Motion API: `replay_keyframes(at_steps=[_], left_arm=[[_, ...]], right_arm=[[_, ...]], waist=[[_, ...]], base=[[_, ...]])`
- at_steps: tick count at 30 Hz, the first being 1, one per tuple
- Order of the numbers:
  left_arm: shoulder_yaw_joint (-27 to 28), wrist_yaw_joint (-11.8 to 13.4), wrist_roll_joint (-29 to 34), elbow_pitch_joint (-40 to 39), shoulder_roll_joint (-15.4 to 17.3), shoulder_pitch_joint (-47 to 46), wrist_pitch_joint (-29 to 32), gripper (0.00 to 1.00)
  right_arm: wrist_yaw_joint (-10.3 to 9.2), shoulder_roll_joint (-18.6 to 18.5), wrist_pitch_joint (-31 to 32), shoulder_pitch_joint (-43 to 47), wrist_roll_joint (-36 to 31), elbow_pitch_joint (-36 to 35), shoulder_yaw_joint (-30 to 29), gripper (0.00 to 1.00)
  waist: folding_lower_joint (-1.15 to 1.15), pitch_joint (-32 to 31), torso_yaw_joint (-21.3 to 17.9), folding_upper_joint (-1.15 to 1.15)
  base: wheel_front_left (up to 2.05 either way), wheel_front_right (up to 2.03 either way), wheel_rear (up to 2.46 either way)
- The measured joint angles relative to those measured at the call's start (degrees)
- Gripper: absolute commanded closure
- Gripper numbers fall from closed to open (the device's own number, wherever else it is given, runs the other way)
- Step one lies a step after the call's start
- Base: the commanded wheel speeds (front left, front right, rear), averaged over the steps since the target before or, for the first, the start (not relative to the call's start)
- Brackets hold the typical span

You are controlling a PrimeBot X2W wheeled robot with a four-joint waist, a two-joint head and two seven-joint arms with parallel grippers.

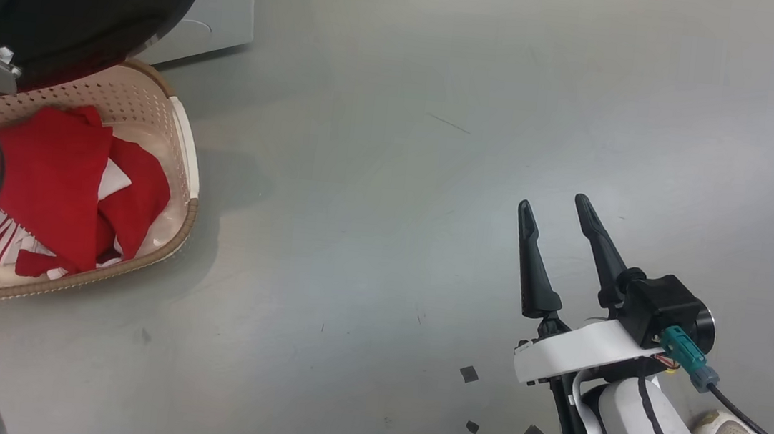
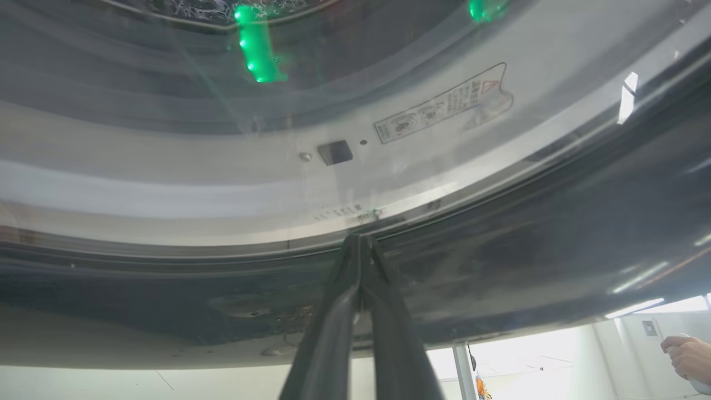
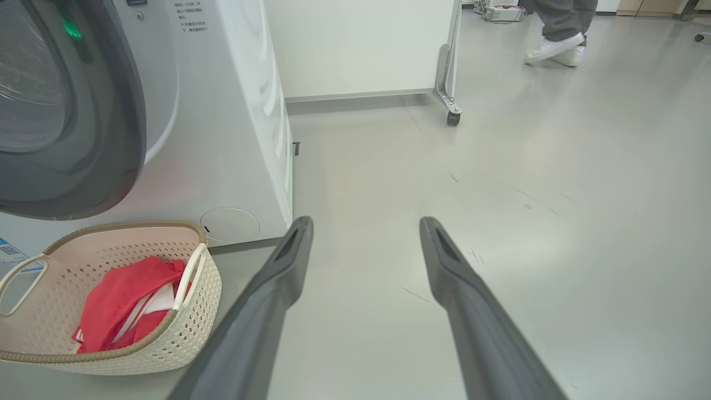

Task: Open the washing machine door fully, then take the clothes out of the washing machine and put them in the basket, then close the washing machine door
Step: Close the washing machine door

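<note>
Left gripper (image 2: pixel 360 240) fingers pressed together, pinching nothing, tips at large round glossy black-rimmed glass washing machine door (image 2: pixel 500 266). Right gripper (image 1: pixel 553 202) spread wide, empty, above grey floor (image 1: pixel 391 174). Bright red white-striped clothes (image 1: pixel 53 175) lie in cream perforated plastic basket (image 1: pixel 186 153), just beside big white front-loading washing machine (image 3: pixel 233 139).

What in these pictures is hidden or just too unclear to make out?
Inside the washing machine: left wrist view, glare and green reflections on the washing machine door blur it, so leftover laundry can't be judged.
Warning label: left wrist view, print too small.
Clothes: right wrist view, basket wall hides the lower layers.
Person: right wrist view, top edge cuts off everything above the legs.
</note>
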Motion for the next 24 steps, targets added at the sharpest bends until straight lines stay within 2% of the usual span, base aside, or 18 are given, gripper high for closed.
replay_keyframes(at_steps=[10,18,24], left_arm=[[-0.5,-0.2,-0.2,3.5,-0.3,-1.3,-0.6,1.0],[-1.5,-0.6,-3.4,4.2,-3.0,2.1,2.1,1.0],[0.1,-0.6,-5.3,1.6,-3.1,6.5,2.6,1.0]], right_arm=[[-0.07,0.1,-0.1,-0.1,1.0,0.1,-1.3,0.0],[-0.3,0.1,-0.1,-0.1,0.9,-0.4,-3.2,0.0],[-0.59,0.1,-0.1,-0.1,0.7,-0.4,-3.9,0.0]], waist=[[0.0,-0.1,-0.1,0.0],[-0.01,-0.9,2.2,0.0],[0.0,-2.0,4.7,0.0]], base=[[0.0,0.0,0.0],[0.0,0.0,0.0],[0.0,0.0,0.0]])
